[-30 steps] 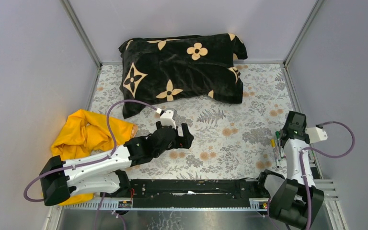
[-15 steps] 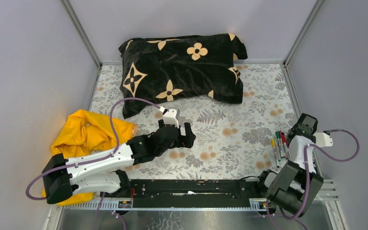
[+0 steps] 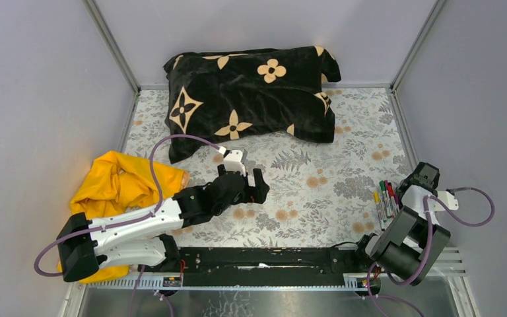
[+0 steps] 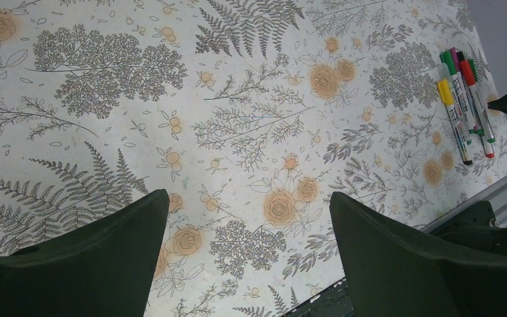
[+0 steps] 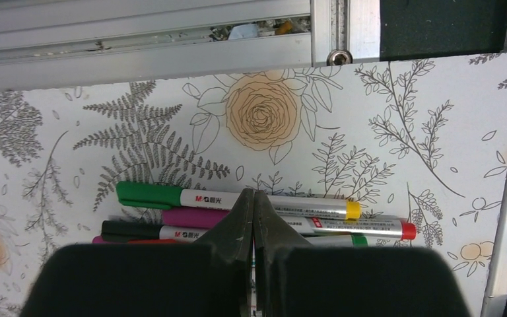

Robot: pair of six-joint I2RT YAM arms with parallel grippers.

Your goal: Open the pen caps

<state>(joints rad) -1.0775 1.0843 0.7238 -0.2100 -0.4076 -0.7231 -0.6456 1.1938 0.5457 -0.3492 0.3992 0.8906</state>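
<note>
Several marker pens (image 3: 385, 201) lie side by side by the table's right edge, also seen in the left wrist view as pens (image 4: 465, 105). Their pen caps are on: a green cap (image 5: 148, 195), a magenta cap (image 5: 195, 218) and a black cap (image 5: 129, 230) point left in the right wrist view. My right gripper (image 5: 253, 198) hovers right over the pens, shut and empty, and sits at the right wall as the right gripper (image 3: 423, 177). My left gripper (image 3: 259, 187) hangs over mid-table, far from the pens, its jaws open around bare tablecloth (image 4: 247, 218).
A black pillow with tan flowers (image 3: 251, 92) lies at the back. A yellow cloth (image 3: 122, 181) is bunched at the left wall. A black rail (image 3: 270, 257) and an aluminium frame (image 5: 171, 46) run along the near edge. Grey walls enclose three sides.
The right arm has moved lower, uncovering more of the pens in the top view. The left gripper has barely moved. Both grippers kept their state.
</note>
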